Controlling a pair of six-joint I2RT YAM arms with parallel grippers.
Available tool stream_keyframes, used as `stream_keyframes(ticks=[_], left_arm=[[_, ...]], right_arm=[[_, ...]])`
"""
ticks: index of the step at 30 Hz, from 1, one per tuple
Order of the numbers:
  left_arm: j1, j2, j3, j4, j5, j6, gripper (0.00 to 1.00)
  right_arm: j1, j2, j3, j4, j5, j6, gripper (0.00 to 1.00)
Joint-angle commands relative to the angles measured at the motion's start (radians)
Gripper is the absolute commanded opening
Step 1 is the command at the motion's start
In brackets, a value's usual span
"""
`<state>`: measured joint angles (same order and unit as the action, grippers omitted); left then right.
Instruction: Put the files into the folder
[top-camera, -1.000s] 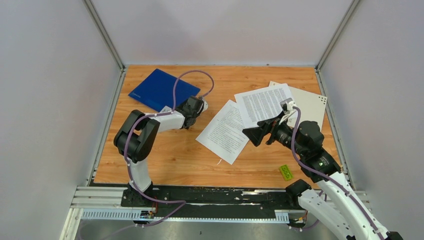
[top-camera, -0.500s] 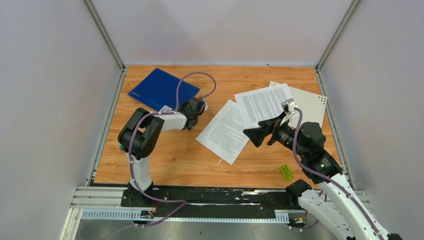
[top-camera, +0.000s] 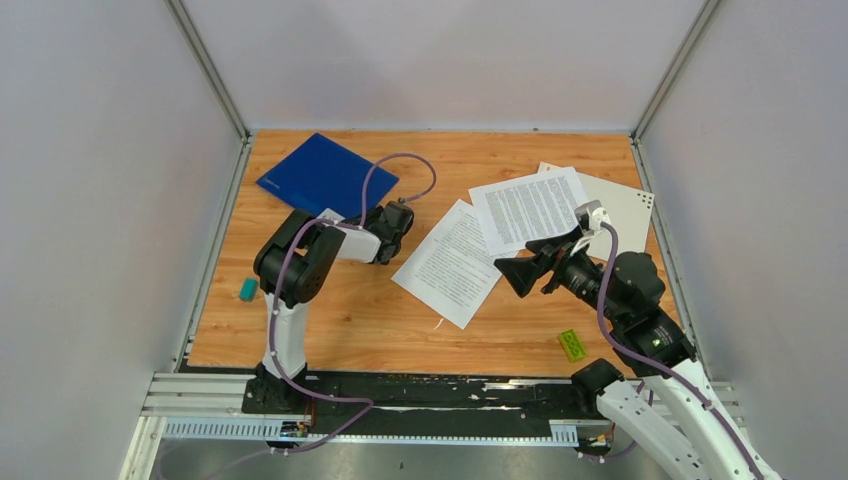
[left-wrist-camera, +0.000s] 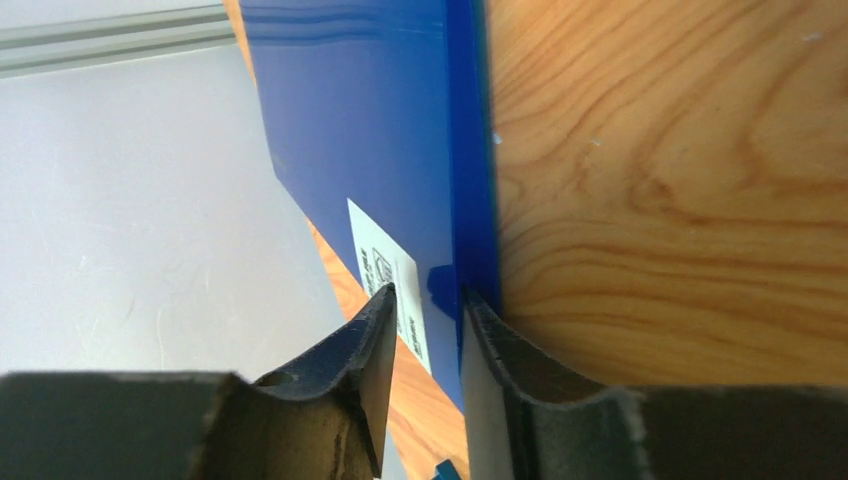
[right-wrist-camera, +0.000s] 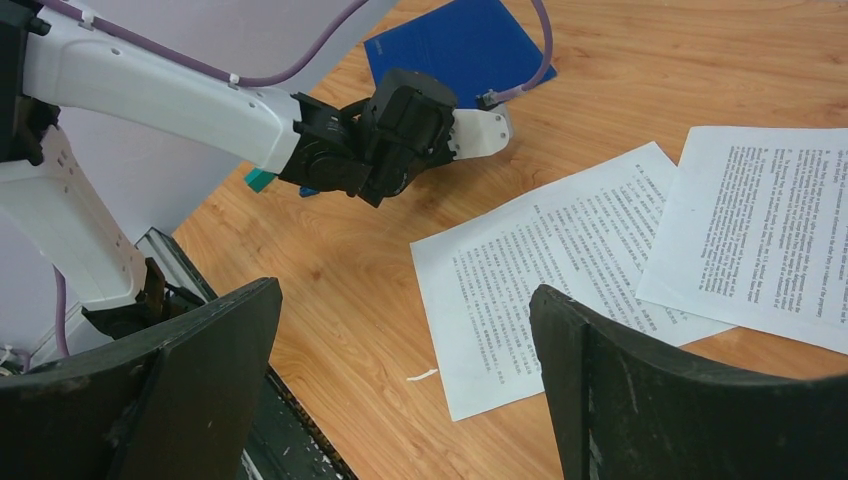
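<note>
The blue folder (top-camera: 322, 173) lies at the back left of the wooden table, a white label (left-wrist-camera: 390, 280) near its corner. My left gripper (top-camera: 400, 214) sits low at the folder's front corner. In the left wrist view its jaws (left-wrist-camera: 427, 295) stand narrowly open astride the folder's edge (left-wrist-camera: 470, 200), with a slit still showing on the label side. The files are two printed sheets: one (top-camera: 455, 262) mid-table, the other (top-camera: 525, 208) overlapping it behind. My right gripper (top-camera: 512, 272) hovers wide open and empty above the nearer sheet (right-wrist-camera: 560, 260).
A stiff pale sheet (top-camera: 620, 208) lies under the far file at the right edge. On the table are a green toy brick at front right, a teal piece (top-camera: 248, 289) at the left and a white scrap (top-camera: 438, 323). Grey walls enclose three sides.
My left gripper's jaws have narrowed at the folder's corner and the left elbow has swung right, uncovering the teal piece. The folder has shifted slightly away. The right arm drifted a little right.
</note>
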<state>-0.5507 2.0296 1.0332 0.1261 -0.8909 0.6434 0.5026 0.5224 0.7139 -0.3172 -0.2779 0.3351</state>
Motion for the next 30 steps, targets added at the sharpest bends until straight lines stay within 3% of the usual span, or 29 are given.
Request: stream_keyframes(ticks=[1, 3, 8, 20, 30], left_arm=[[-0.001, 0.036, 0.001, 0.068, -0.036, 0.009, 0.3], [0.0, 0.03, -0.003, 0.087, -0.048, 0.005, 0.18], [-0.001, -0.013, -0.017, 0.128, -0.083, 0.001, 0.0], [-0.003, -0.352, -0.029, 0.038, -0.022, -0.265, 0.0], [-0.018, -0.685, -0.131, -0.034, 0.202, -0.521, 0.0]], right_arm=[[-0.001, -0.007, 0.03, -0.006, 0.023, -0.006, 0.97], [-0.002, -0.007, 0.019, 0.002, 0.02, 0.016, 0.97], [-0.001, -0.007, 0.0, 0.025, 0.011, 0.052, 0.96], [-0.001, 0.049, -0.024, 0.044, 0.05, 0.199, 0.95], [-0.001, 0.124, -0.031, 0.095, 0.041, 0.273, 0.91]])
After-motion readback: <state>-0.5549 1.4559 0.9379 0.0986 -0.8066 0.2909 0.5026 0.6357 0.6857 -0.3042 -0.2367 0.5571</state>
